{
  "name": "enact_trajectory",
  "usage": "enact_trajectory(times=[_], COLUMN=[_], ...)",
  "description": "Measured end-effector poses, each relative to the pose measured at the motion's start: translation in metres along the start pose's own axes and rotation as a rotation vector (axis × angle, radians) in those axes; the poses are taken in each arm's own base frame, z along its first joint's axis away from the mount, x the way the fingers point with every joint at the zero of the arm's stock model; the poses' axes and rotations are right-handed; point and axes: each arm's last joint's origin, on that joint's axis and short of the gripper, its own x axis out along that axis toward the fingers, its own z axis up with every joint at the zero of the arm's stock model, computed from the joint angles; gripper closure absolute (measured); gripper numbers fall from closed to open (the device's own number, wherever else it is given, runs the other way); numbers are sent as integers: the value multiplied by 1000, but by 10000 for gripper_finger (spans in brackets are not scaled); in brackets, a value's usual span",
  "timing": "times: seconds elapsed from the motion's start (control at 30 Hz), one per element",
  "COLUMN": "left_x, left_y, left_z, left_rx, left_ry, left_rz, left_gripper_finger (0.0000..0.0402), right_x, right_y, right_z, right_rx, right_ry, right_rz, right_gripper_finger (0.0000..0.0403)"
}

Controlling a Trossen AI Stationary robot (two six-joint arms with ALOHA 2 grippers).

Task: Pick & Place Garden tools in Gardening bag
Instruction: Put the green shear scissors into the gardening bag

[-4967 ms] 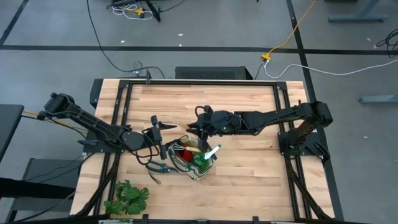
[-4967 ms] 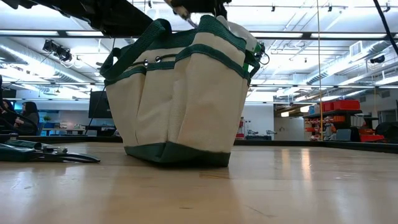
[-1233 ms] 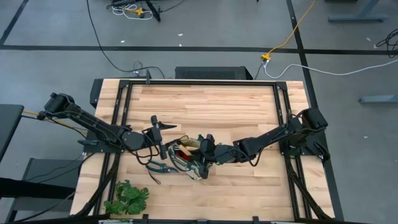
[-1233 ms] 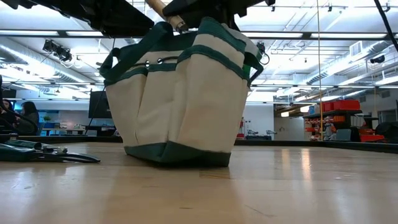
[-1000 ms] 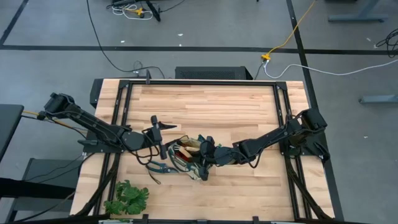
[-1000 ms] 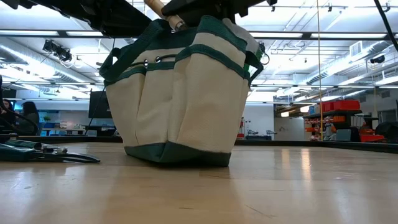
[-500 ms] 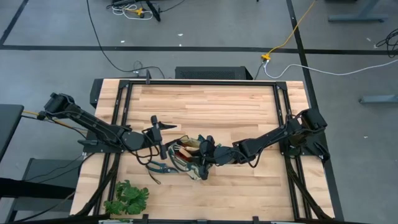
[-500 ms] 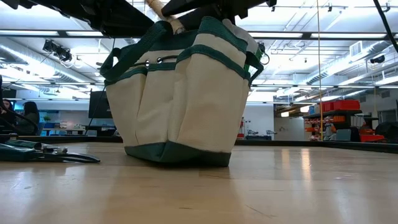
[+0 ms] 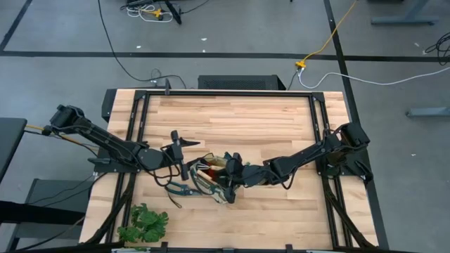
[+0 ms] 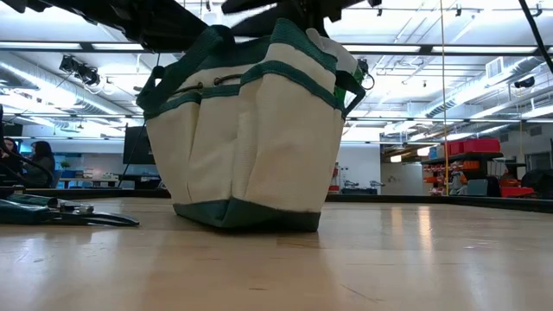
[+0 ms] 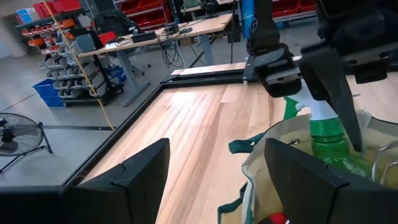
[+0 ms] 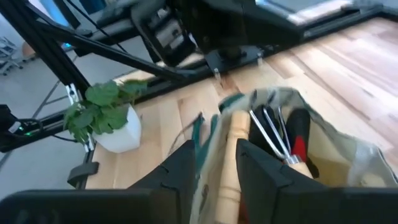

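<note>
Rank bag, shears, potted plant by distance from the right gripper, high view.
From the right gripper, which sits over the bag's right rim:
1. Bag, directly under it.
2. Shears, on the table just past the bag's left side.
3. Potted plant, at the table's front-left corner, clearly farthest.

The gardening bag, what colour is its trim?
Dark green trim on the beige canvas gardening bag, clearest in the low view.
</note>
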Motion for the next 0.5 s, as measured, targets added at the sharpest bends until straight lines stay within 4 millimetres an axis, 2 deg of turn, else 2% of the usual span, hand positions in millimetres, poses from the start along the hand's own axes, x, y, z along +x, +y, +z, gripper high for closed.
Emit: enact_trajectory(times=[0.27, 0.5], left_x=[-10, -46], left_y=[-9, -15], left_z=[0, 8], left_rx=[59, 129], left_ry=[-6, -36], left_rz=[-78, -123], left_gripper_finger=[131, 131], right_x=[-1, -2], right_y=[4, 4], right_z=[10, 10], right_rx=[-71, -90], right_ry=[-91, -86], right_rz=[41, 39], right_gripper_finger=[287, 287])
